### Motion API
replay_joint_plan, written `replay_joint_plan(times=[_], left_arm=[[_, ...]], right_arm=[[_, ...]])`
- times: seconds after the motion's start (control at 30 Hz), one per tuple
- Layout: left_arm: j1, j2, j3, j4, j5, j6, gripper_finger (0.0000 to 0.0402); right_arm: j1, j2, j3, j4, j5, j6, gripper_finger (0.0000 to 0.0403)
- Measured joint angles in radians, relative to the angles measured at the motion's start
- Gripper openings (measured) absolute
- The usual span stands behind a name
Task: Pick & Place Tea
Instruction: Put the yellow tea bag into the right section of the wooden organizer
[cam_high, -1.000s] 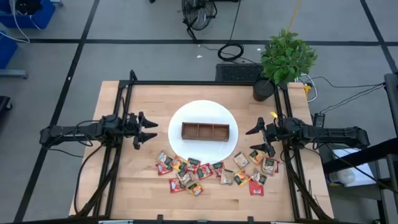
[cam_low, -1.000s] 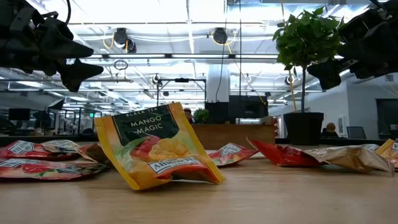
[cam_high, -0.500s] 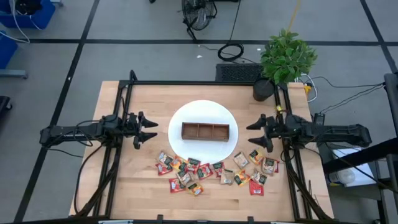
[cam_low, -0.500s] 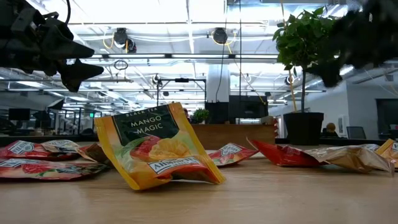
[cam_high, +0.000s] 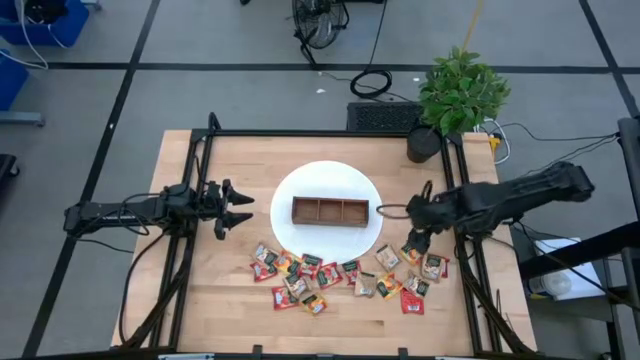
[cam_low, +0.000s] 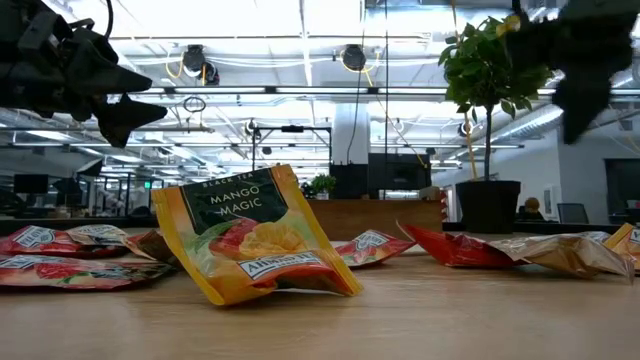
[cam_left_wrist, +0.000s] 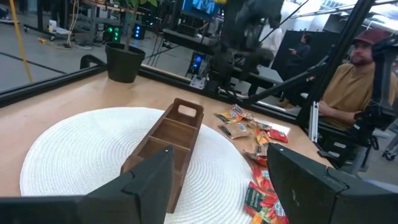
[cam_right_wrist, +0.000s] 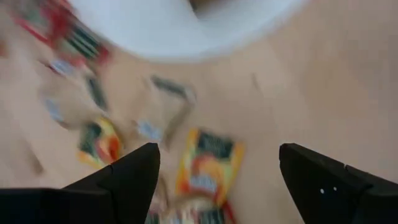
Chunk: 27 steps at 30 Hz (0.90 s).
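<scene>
Several small tea sachets (cam_high: 345, 275), red, tan and yellow, lie flat in a loose band near the table's front edge; a yellow one (cam_low: 250, 240) leans up closest to the low camera. The brown three-compartment tray (cam_high: 330, 211) stands on a round white mat (cam_high: 300, 185). My right gripper (cam_high: 416, 222) hangs open above the right end of the sachets, pointing steeply down, with sachets (cam_right_wrist: 208, 165) below its fingers. My left gripper (cam_high: 238, 208) waits open and level at the mat's left edge, facing the tray (cam_left_wrist: 168, 140).
A potted plant (cam_high: 460, 95) stands at the table's far right corner. Dark metal frame rails (cam_high: 190, 260) run along the left and right sides of the table. A seated person (cam_left_wrist: 354, 87) shows beyond the table's right side.
My right gripper has dipped slightly and swung in from the table's right edge toward the mat, tipping from level to steeply downward and rolling about its own axis; it stays open. The sachets and tray have not moved.
</scene>
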<state>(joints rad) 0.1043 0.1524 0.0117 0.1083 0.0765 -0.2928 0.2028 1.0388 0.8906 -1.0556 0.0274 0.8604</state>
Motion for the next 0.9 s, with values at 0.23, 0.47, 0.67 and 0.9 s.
replay_joint_plan(times=[0.23, 0.47, 0.67, 0.9], left_arm=[[0.000, 0.000, 0.000, -0.001, 0.000, 0.000, 0.0253], [0.000, 0.000, 0.000, -0.001, 0.000, -0.003, 0.0253], [0.000, 0.000, 0.000, -0.001, 0.000, -0.004, 0.0253], [0.000, 0.000, 0.000, -0.001, 0.000, -0.003, 0.0253]], right_arm=[[0.032, 0.230, 0.001, 0.060, -0.131, 0.063, 0.0309], [0.073, 0.367, 0.001, 0.032, -0.132, 0.104, 0.0309], [0.107, 0.442, -0.013, 0.068, -0.080, 0.112, 0.0309], [0.108, 0.465, -0.076, 0.136, -0.110, 0.104, 0.0309]])
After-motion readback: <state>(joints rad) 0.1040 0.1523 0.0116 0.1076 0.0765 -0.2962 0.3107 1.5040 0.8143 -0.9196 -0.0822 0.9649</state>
